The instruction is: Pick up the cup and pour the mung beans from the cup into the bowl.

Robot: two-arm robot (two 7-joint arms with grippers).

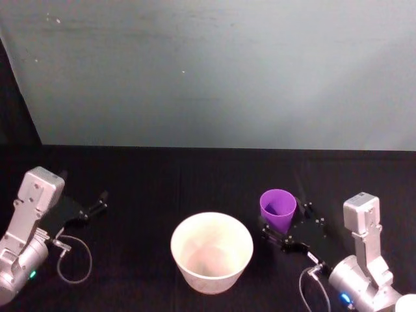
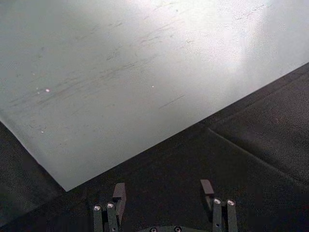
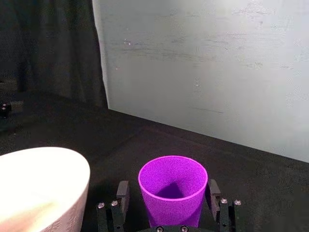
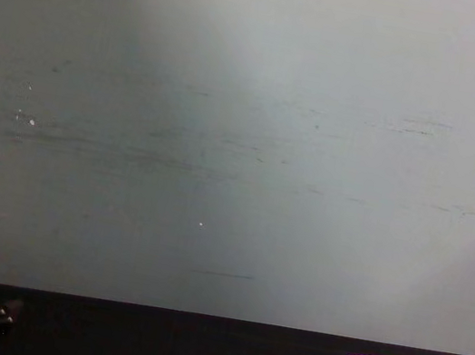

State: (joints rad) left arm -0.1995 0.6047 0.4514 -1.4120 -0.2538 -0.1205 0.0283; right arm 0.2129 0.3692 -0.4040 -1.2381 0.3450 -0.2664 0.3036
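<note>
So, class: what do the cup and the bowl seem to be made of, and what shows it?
The cup: probably plastic, smooth, thin-walled, evenly bright purple. The bowl: raised pattern outside, white, dull-sheened; plastic or ceramic, the look leaves it open.

A: Can the inside of the cup [image 3: 170, 205] be seen at lower centre of the right wrist view?
B: Partly. It is purple with a dark shadow, and its contents cannot be told. Its base is hidden behind the right gripper [image 3: 167, 187].
A: And the bowl [image 3: 43, 183]?
B: At lower left, it is cut off by the left and bottom edges. In the chest view the bottom edge cuts off the bowl below its rim, and the cup's base too.
</note>
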